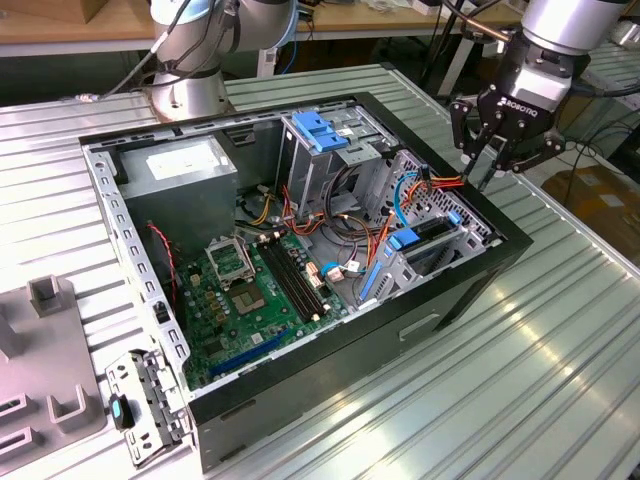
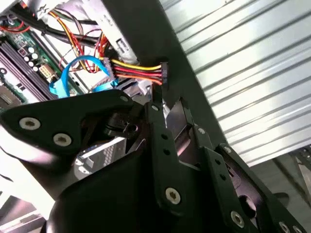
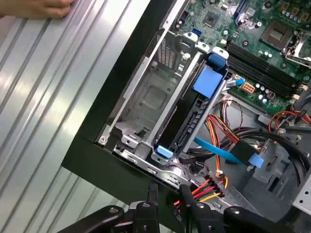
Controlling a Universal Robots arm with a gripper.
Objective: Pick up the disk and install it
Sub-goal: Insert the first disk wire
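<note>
Bright overhead glare on metal table (image 1: 560, 330)

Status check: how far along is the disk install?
Done, apparently: the disk sits on edge in the drive cage, beside an empty bay. In hand: nothing; the gripper hovers open above the case corner. Left: whether it is fully seated or cabled cannot be told.
</note>
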